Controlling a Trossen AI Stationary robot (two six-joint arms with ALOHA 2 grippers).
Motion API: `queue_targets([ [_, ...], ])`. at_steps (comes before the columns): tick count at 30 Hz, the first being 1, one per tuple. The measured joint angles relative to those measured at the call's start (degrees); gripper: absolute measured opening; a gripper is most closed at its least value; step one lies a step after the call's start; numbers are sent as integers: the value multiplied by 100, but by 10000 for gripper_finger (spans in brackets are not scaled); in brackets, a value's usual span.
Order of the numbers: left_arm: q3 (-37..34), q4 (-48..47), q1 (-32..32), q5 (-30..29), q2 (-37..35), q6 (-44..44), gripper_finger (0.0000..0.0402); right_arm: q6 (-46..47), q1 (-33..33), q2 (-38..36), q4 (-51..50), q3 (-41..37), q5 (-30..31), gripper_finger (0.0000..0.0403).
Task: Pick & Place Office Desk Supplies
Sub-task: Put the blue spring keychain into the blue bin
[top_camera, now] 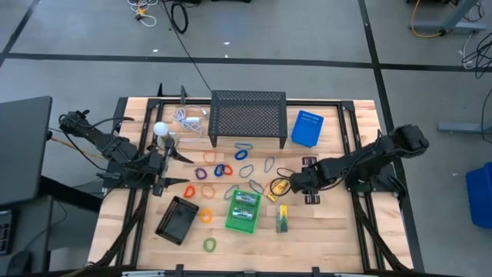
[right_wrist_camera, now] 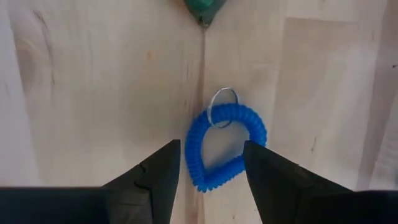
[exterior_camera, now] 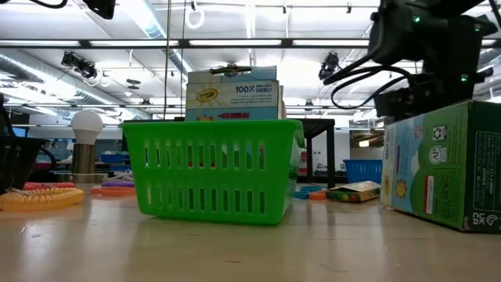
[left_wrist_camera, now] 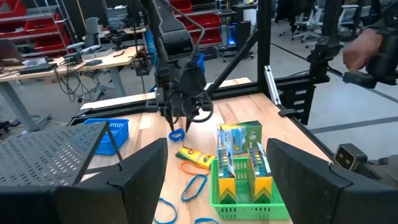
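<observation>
A blue coiled loop [right_wrist_camera: 224, 146] with a small metal ring lies flat on the wooden table. My right gripper [right_wrist_camera: 211, 155] points down just above it, open, one finger to either side, touching nothing; the left wrist view shows the gripper [left_wrist_camera: 180, 121] over the loop [left_wrist_camera: 176, 134]. A green basket [top_camera: 244, 210] holds upright yellow crayon boxes [left_wrist_camera: 239, 155]. One yellow crayon box [top_camera: 278, 187] lies beside my right gripper [top_camera: 296, 183], another [top_camera: 282, 218] right of the basket. Coloured loops [top_camera: 219, 171] are scattered mid-table. My left gripper [top_camera: 174, 169] waits open at the table's left.
A black mesh stand [top_camera: 247, 115] and a blue bin [top_camera: 307, 128] sit at the far edge. A white light bulb and a white cable [top_camera: 191, 118] lie far left. A black tray [top_camera: 178, 219] sits near left. A person's hand [left_wrist_camera: 364, 50] shows beyond the table.
</observation>
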Motion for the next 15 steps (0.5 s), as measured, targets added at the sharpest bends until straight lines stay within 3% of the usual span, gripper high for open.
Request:
queue_targets([
  [7,0,-2,0,-151,0,-129,283,-190,-117,-2,320,-207,-453,185],
  [15,0,-2,2,-306,2,-213,283,99,-91,-26,646,-479,-273,168],
])
